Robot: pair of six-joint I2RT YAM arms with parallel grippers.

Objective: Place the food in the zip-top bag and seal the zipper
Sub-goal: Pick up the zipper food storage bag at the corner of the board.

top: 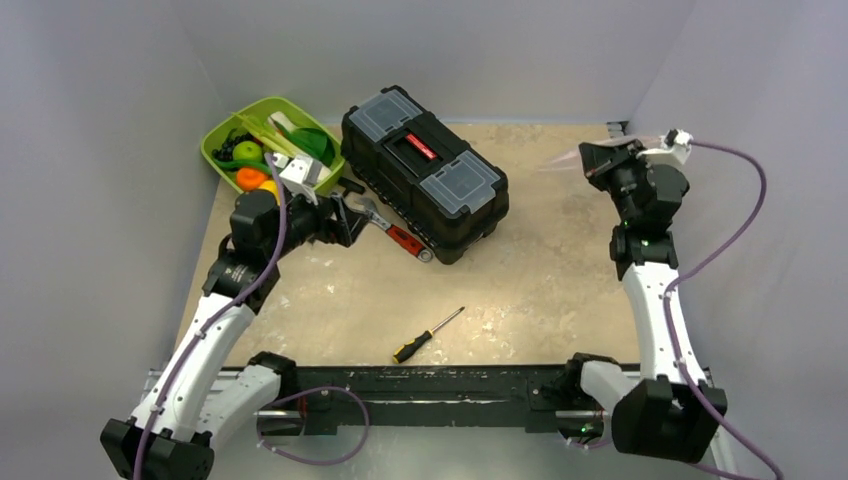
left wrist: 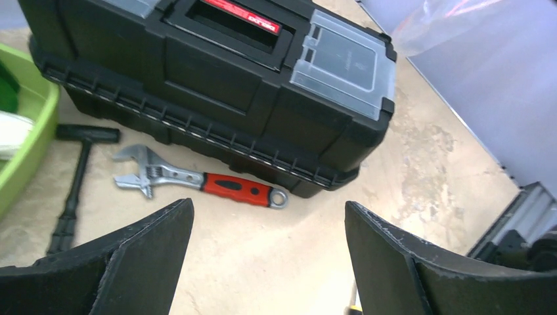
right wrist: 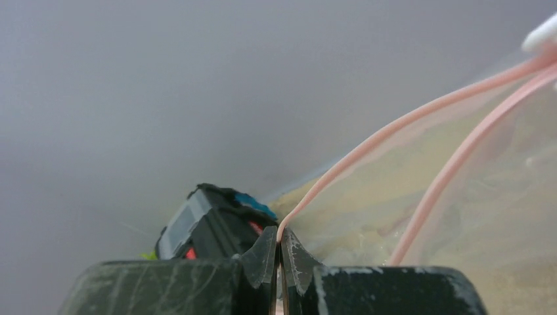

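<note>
food (top: 247,152) in tray (top: 262,103), left of toolbox (top: 425,170); wrench (top: 392,228) before it; screwdriver (top: 428,335) nearest.

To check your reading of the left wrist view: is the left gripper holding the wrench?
No, the left gripper is open and the wrench lies on the table beyond it.

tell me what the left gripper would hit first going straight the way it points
Either the black toolbox ahead of the open left gripper or the red-handled wrench before it, lying lower, on the table. The gripper is raised above the wrench, but its exact height and tilt are unclear; it might pass over the wrench to the toolbox.
</note>
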